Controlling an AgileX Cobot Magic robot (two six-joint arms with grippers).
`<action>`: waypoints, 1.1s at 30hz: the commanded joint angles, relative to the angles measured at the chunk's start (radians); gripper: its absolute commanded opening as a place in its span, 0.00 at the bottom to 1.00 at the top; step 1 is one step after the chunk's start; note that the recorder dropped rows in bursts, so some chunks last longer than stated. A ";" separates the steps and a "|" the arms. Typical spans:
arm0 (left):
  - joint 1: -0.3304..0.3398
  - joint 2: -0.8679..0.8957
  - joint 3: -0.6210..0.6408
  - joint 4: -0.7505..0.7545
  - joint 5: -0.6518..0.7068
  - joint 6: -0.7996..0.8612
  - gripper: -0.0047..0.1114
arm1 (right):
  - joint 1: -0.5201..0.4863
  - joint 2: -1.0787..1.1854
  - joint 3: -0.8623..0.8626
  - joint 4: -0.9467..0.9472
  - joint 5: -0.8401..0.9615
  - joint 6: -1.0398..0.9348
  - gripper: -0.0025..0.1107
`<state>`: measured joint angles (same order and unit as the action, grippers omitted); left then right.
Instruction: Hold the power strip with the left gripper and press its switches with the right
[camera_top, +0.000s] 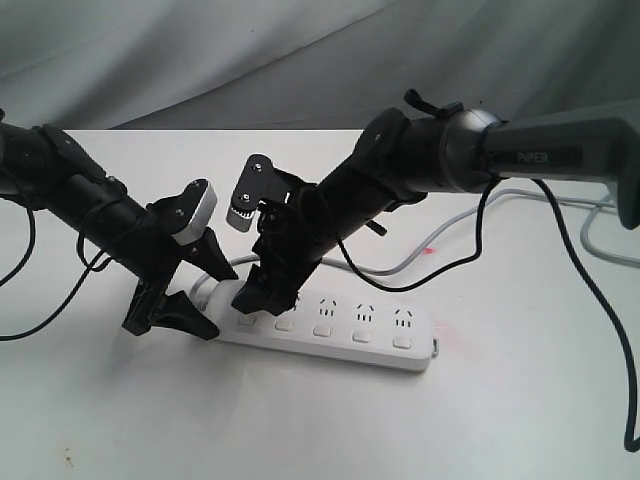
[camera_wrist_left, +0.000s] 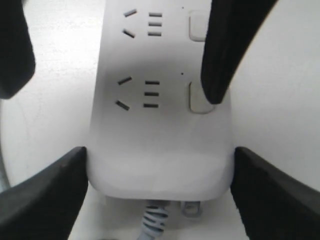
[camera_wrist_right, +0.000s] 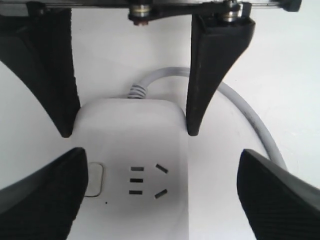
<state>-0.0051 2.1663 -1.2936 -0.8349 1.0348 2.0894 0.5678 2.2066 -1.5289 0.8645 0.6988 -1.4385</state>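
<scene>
At the end where the cord (camera_wrist_left: 152, 220) leaves the power strip (camera_top: 340, 335), the left gripper (camera_top: 170, 320) clamps its jaws on both long sides, presumably so it cannot skid on the tabletop (camera_top: 500, 420); the right gripper (camera_top: 266, 296), jaws spread wide and empty, rests one finger (camera_wrist_left: 220, 60) on the nearest of the switches (camera_wrist_left: 196, 102).

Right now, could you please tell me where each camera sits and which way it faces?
Exterior view: off the arms, raised, looking down at the long flat white plastic power strip; shows both black arms, left claw, right claw.
Left wrist view: on the left wrist, looking along its claw at the strip's cord end; own fingers flank it.
Right wrist view: on the right wrist, facing that end from opposite; own fingers show.
Both wrist views share the thin grey cord.
</scene>
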 joint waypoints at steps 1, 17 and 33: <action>-0.005 0.000 -0.004 -0.016 0.015 0.003 0.45 | 0.002 0.008 -0.004 0.000 -0.007 0.003 0.69; -0.005 0.000 -0.004 -0.016 0.015 0.003 0.45 | 0.002 0.034 -0.004 0.015 -0.014 0.003 0.69; -0.005 0.000 -0.004 -0.016 0.015 0.003 0.45 | 0.002 0.087 -0.004 -0.020 0.004 0.007 0.69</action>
<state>-0.0051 2.1669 -1.2936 -0.8265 1.0288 2.0934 0.5678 2.2602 -1.5336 0.8761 0.6963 -1.4257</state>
